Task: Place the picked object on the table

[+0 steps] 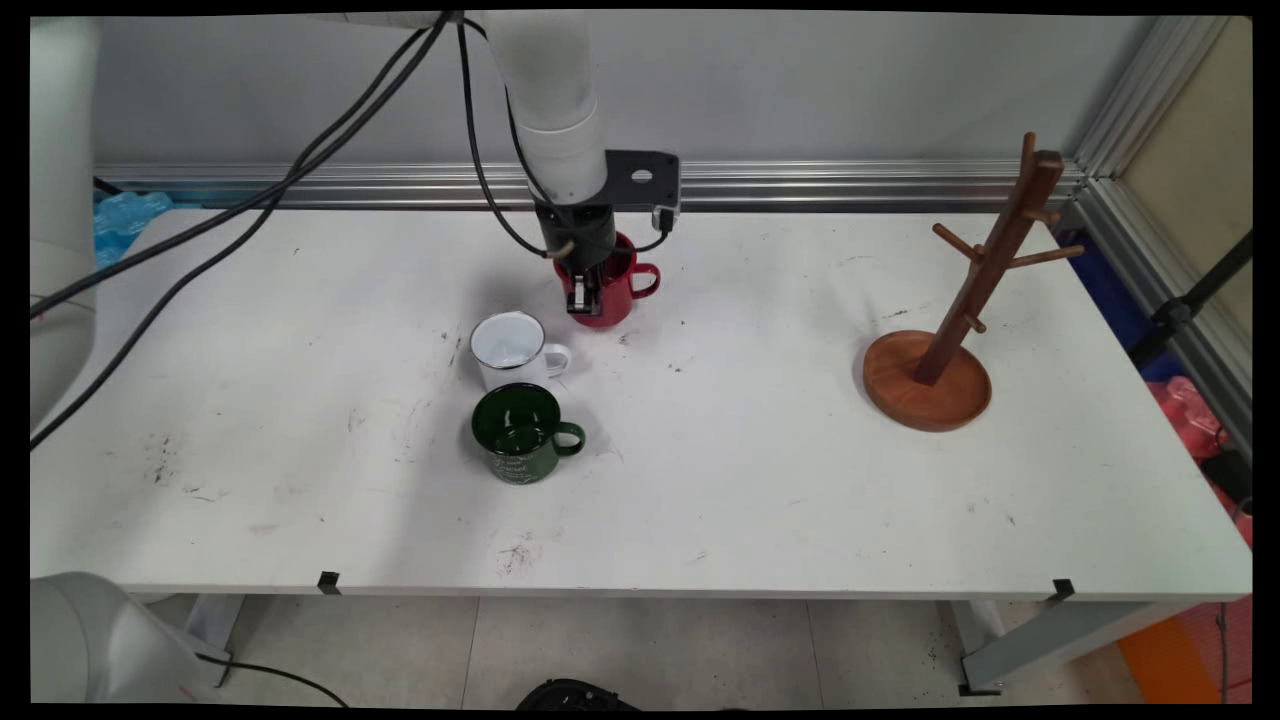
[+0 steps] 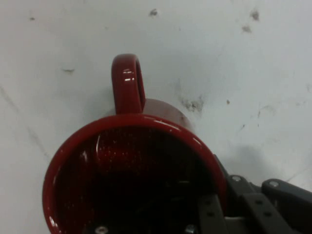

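A red mug (image 1: 612,290) is held just above the white table (image 1: 760,480) at the back middle, its handle pointing right. My gripper (image 1: 583,298) holds it from straight above by its near-left rim. In the hand view the red mug (image 2: 131,161) fills the lower frame, handle towards the top. One finger is inside the mug and the other outside its wall, with the gripper (image 2: 218,195) shut on the rim between them. A white mug (image 1: 512,350) and a green mug (image 1: 522,432) stand just in front, both handles to the right.
A wooden mug tree (image 1: 965,300) with bare pegs stands on its round base at the right. Black cables hang from the arm across the back left. An aluminium rail runs along the table's far edge.
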Robot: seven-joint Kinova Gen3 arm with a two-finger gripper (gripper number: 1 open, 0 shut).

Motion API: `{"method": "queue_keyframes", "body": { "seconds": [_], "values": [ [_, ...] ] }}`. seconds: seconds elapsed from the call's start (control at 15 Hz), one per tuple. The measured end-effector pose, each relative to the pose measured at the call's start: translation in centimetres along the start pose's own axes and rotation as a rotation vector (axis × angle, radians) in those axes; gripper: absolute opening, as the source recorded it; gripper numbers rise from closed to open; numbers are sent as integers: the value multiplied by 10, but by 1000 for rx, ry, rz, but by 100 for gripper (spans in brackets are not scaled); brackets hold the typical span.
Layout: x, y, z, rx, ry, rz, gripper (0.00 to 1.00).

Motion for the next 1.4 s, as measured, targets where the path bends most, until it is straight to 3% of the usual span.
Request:
{"method": "queue_keyframes", "body": {
  "seconds": [1.07,1.13,1.4],
  "values": [
    [-5,-2,17,-35,18,4,0],
    [-5,-2,17,-36,20,4,100],
    [-6,-3,18,-37,28,7,100]
  ]
}}
